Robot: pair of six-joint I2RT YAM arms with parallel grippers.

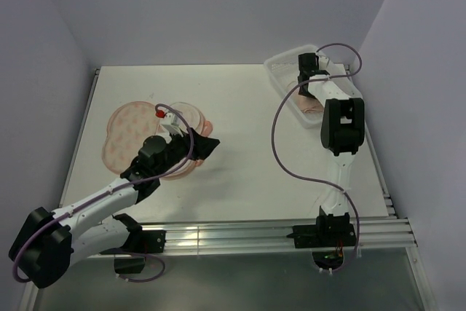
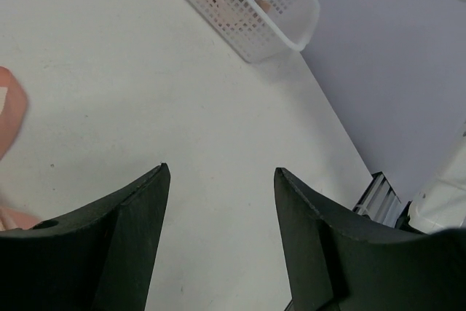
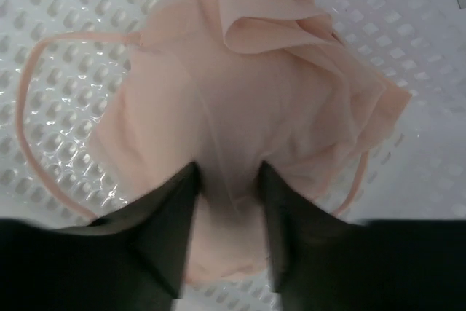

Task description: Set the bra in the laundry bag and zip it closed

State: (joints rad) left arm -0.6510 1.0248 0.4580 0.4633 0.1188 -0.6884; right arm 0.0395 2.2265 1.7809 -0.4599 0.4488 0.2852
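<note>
Pinches the bra (image 3: 247, 92) in the far-right basket (image 2: 233, 23) with narrowed right gripper (image 3: 229, 202), holds left gripper (image 2: 222, 176) wide just right of the laundry bag (image 1: 129, 130).

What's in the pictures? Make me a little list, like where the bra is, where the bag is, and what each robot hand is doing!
bra: pale pink, lying in the white basket, not yet in the bag
white basket: far right corner of the table
laundry bag: on the left side of the table
left gripper: open, empty, over bare table
right gripper: down in the basket, one finger on each side of a fold of the bra; cannot tell if it is pinching
</note>
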